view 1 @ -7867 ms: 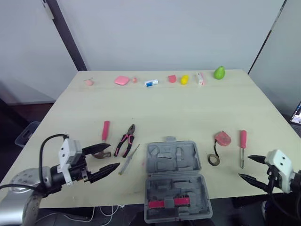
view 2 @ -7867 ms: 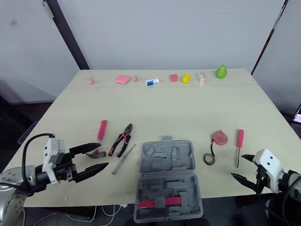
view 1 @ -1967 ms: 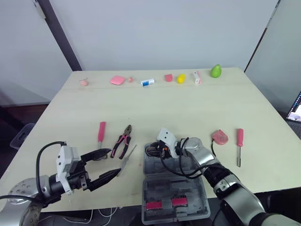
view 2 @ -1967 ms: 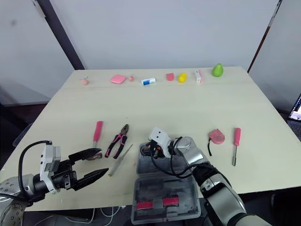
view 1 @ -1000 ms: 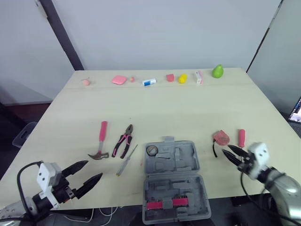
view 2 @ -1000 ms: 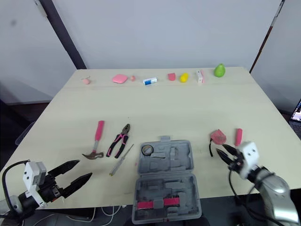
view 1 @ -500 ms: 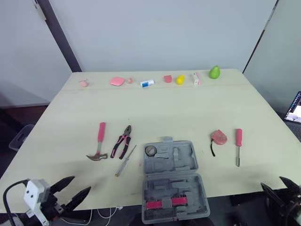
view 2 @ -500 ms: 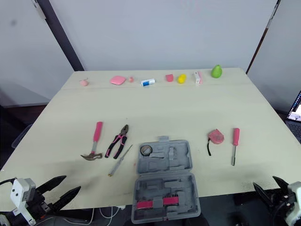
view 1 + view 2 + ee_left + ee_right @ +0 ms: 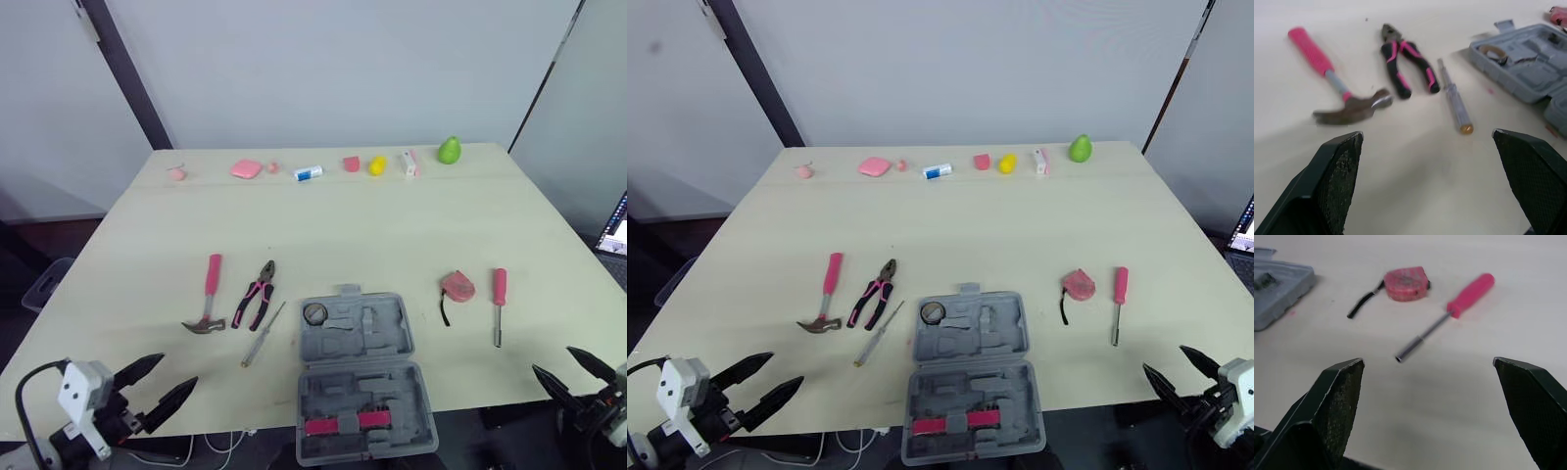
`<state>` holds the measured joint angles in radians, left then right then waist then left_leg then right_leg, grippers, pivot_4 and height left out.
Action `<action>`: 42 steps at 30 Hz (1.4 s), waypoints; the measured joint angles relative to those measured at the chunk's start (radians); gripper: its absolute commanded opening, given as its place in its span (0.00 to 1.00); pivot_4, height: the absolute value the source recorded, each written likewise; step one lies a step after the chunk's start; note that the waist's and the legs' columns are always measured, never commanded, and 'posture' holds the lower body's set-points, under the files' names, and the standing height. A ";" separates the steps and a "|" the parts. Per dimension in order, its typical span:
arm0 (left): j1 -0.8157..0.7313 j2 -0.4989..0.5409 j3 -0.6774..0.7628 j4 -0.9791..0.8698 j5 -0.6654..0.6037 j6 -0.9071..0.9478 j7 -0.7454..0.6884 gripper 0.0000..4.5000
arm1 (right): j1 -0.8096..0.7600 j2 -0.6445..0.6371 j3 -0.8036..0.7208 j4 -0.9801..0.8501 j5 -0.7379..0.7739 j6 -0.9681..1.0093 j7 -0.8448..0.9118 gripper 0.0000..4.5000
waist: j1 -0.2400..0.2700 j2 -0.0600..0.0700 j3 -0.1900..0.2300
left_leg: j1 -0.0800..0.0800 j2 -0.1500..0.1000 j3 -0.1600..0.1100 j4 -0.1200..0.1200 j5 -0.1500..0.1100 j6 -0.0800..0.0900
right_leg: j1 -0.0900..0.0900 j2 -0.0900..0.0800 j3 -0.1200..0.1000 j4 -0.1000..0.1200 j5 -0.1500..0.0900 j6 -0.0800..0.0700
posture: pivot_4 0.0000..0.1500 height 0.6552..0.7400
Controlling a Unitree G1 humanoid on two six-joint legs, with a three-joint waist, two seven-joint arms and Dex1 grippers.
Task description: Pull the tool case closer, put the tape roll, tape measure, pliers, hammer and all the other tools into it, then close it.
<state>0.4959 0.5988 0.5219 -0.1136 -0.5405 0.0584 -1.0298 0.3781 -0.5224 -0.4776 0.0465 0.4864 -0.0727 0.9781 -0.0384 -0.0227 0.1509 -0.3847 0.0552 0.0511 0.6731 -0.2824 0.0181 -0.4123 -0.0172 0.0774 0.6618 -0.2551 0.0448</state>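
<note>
The grey tool case (image 9: 361, 377) lies open at the table's front edge, with the tape roll (image 9: 314, 313) in its far half's left corner. Left of it lie a grey screwdriver (image 9: 265, 334), the pink-handled pliers (image 9: 258, 294) and the pink-handled hammer (image 9: 209, 294). To its right are the pink tape measure (image 9: 458, 286) and a pink screwdriver (image 9: 500, 299). My left gripper (image 9: 178, 370) hangs open at the front left edge, short of the hammer (image 9: 1332, 81). My right gripper (image 9: 552, 360) stands open at the front right, short of the tape measure (image 9: 1406, 283). Both hold nothing.
Along the table's far edge runs a row of small items, among them a green pear (image 9: 449, 150), a yellow piece (image 9: 377, 165) and a pink pad (image 9: 246, 168). A laptop (image 9: 615, 235) shows beyond the right edge. Bare tabletop spans the middle.
The right gripper carried the tape roll from right of the case into it, then drew back to the front right edge. Both grippers have edged a little forward in the last half second.
</note>
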 measured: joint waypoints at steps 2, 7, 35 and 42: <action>-0.008 -0.001 -0.022 -0.040 0.006 0.017 0.027 1.00 | -0.014 -0.006 0.028 -0.030 0.008 0.023 0.012 0.98 | 0.000 0.000 0.000 | 0.001 0.000 0.000 0.000 0.000 0.000 | 0.000 0.000 0.000 0.000 0.000 0.000 | 1.00 1.00; -0.039 -0.034 -0.084 -0.139 0.021 0.078 0.128 1.00 | -0.073 -0.037 0.103 -0.138 0.022 0.093 0.019 0.98 | -0.001 0.000 0.000 | 0.001 0.000 0.001 0.000 0.000 0.000 | 0.001 0.001 0.001 0.000 0.000 0.000 | 1.00 1.00; -0.288 0.162 -0.277 -0.407 -0.147 0.273 -0.016 1.00 | -0.389 0.022 0.377 -0.216 -0.189 0.419 -0.413 0.98 | 0.002 0.000 0.001 | -0.001 -0.005 -0.001 -0.002 0.000 0.000 | -0.001 0.001 0.000 0.000 0.000 0.000 | 1.00 1.00; -0.303 0.182 -0.275 -0.392 -0.159 0.284 -0.048 1.00 | -0.405 0.025 0.377 -0.187 -0.210 0.471 -0.461 0.98 | 0.000 0.000 0.001 | -0.001 -0.005 -0.001 -0.002 0.000 0.000 | 0.000 0.002 0.000 0.000 0.000 0.000 | 1.00 1.00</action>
<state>0.1933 0.7809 0.2468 -0.5059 -0.6990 0.3419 -1.0777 -0.0274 -0.4972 -0.1007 -0.1410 0.2767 0.3978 0.5173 -0.0386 -0.0230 0.1521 -0.3854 0.0507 0.0496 0.6714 -0.2823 0.0182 -0.4128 -0.0155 0.0770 0.6619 -0.2546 0.0447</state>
